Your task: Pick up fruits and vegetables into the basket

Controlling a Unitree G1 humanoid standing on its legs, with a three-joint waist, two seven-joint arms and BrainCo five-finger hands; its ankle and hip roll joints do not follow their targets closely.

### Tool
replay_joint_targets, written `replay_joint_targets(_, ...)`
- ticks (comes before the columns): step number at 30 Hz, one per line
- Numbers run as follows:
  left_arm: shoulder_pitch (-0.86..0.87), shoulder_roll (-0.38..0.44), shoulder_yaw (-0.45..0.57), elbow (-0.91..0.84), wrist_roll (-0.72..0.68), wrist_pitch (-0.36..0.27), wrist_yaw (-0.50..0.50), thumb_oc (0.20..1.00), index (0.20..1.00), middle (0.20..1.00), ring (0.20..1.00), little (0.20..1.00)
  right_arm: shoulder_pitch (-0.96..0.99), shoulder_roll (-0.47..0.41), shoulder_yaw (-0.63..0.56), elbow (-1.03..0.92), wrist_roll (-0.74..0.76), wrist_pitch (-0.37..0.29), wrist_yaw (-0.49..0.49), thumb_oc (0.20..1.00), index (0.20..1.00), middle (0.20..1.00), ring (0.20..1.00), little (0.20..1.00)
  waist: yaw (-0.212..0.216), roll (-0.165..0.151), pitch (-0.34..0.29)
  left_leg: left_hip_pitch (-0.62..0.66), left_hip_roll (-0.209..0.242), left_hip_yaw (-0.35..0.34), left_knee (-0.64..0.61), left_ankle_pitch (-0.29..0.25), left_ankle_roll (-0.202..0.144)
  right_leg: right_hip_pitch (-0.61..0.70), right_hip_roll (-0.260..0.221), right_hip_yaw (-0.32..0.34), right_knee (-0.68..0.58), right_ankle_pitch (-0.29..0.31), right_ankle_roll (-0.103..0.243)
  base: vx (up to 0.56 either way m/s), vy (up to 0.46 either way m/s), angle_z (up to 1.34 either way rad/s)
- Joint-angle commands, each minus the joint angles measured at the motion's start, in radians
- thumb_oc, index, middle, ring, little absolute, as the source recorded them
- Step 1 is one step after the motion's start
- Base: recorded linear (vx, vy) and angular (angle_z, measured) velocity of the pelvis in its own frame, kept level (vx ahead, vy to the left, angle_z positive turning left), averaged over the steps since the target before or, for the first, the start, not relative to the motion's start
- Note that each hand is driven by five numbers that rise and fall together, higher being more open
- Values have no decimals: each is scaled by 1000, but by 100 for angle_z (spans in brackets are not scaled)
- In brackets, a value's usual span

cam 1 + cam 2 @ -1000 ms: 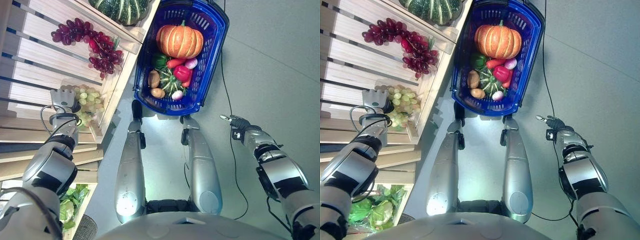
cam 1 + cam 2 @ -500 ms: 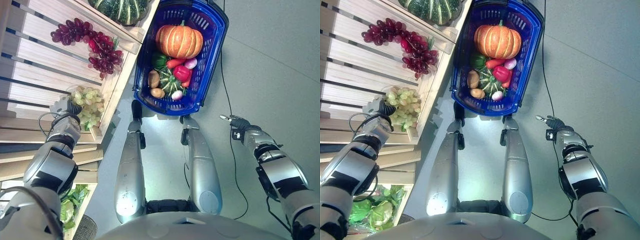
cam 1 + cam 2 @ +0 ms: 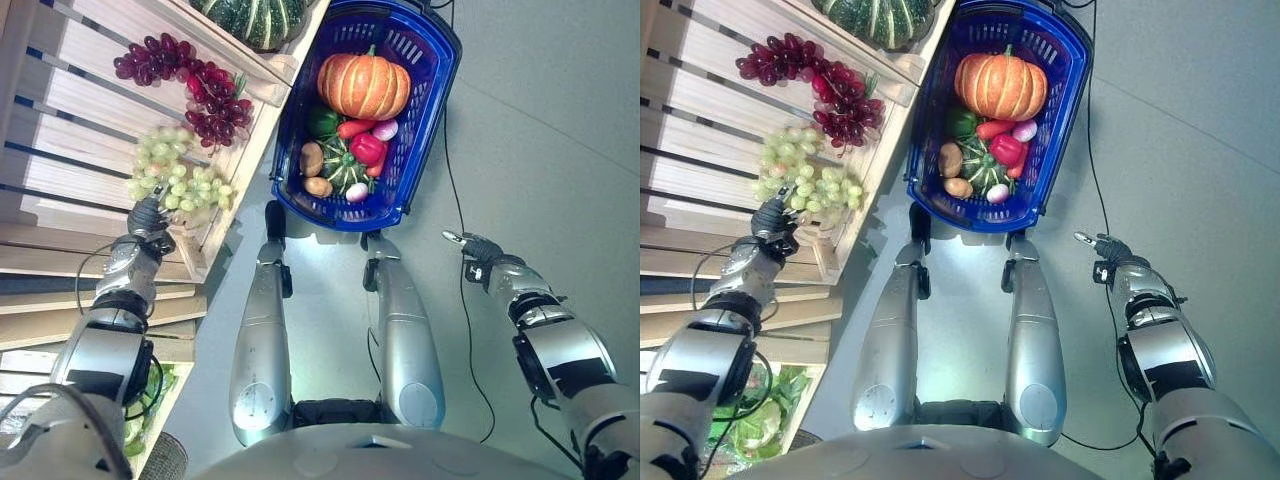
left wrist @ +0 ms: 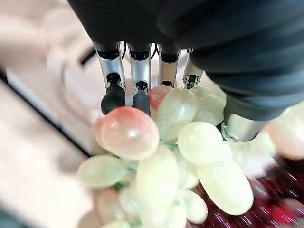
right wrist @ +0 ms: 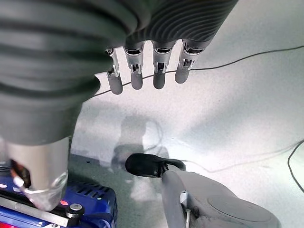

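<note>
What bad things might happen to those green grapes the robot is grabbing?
The left hand pinches the green grapes by a few berries, so the bunch might tear loose and drop onto the wooden shelf or the floor. It may also snag the purple grapes beside it. The blue basket is already crowded around the orange pumpkin, so grapes could get squashed.

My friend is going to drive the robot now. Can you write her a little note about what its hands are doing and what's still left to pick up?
Left robot hand: fingers curled on the bunch of pale green grapes, lifted over the slatted wooden shelf.
Right robot hand: open, holding nothing, out over the grey floor.
Done: the blue plastic basket on the floor already holds an orange pumpkin, a red pepper, potatoes and other vegetables.
Left: carry the green grapes to the basket. The dark red grape bunch and the striped green squash are still on the shelf.
</note>
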Motion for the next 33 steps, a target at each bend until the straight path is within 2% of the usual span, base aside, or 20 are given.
replay_joint_targets(1,8,-13,55,-58,-104,-88,-66,200,200,200,200,200,84,-18,-13,-17,-12,6,-10,1000,1000,1000,1000,1000,16,14,-18,-4,-88,32,10,-47,57,40,82,-39,57,-106,-25,0,0,0)
replay_joint_targets(7,8,-14,68,-120,-196,-128,-130,200,200,200,200,200,93,-21,-15,-31,6,-23,-17,1000,1000,1000,1000,1000,18,14,-18,-1,-88,31,16,-53,58,44,78,-43,62,-111,-27,0,0,0)
replay_joint_targets(13,12,-15,80,-194,-261,-178,-203,200,200,200,200,200,101,-9,-22,-81,53,-108,-48,1000,1000,1000,1000,1000,23,13,-18,2,-89,29,11,-49,59,49,76,-46,58,-104,-27,0,0,0)
replay_joint_targets(17,14,-23,84,-237,-267,-196,-237,200,200,200,200,200,95,-2,-24,-133,87,-191,-67,1000,1000,1000,1000,1000,23,11,-18,12,-89,30,9,-51,57,57,75,-47,58,-105,-26,0,0,0)
replay_joint_targets(25,45,-32,90,-352,-267,-250,-281,200,200,200,200,200,123,10,-28,-371,125,-337,-131,1000,1000,1000,1000,1000,15,9,-18,29,-86,39,-2,-55,55,73,76,-44,55,-112,-26,0,0,0)
replay_joint_targets(30,64,-34,87,-429,-223,-292,-284,200,200,200,200,200,160,22,-24,-512,110,-399,-159,1000,1000,1000,1000,1000,8,12,-18,32,-85,43,-9,-53,55,75,76,-41,51,-112,-25,0,0,0)
replay_joint_targets(33,74,-39,81,-514,-169,-323,-265,200,200,200,200,200,191,33,-8,-667,85,-443,-183,1000,1000,1000,1000,1000,1,14,-18,34,-83,49,-16,-52,55,76,75,-41,45,-111,-24,0,0,0)
